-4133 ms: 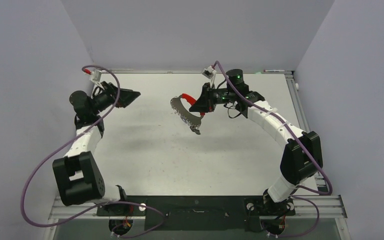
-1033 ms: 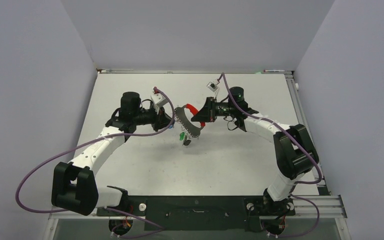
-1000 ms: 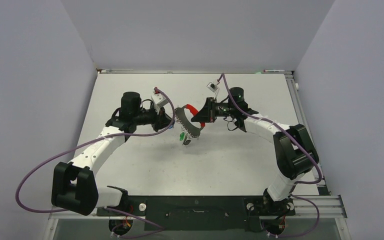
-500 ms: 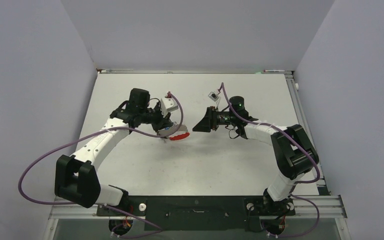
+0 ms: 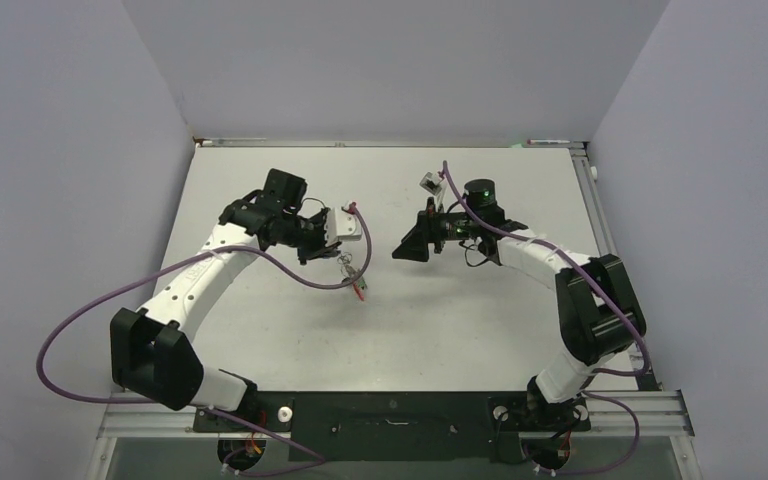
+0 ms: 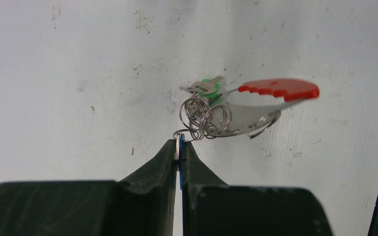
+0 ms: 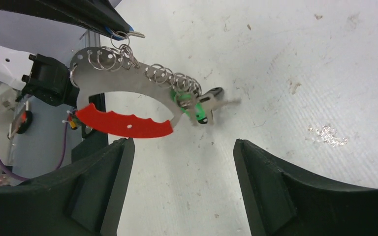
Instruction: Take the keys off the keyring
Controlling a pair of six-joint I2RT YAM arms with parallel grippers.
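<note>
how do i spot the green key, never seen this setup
Find the left gripper, pinching a blue-headed key. Beyond its tips is the keyring, a grey metal crescent with a red arc. The green key sits by its wire rings, the only green-headed piece.

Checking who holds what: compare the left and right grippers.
The left gripper is shut on the blue key; the right gripper is open and empty. The keyring connects to the left gripper's key, while the right gripper stands apart from it. Both face the keyring.
</note>
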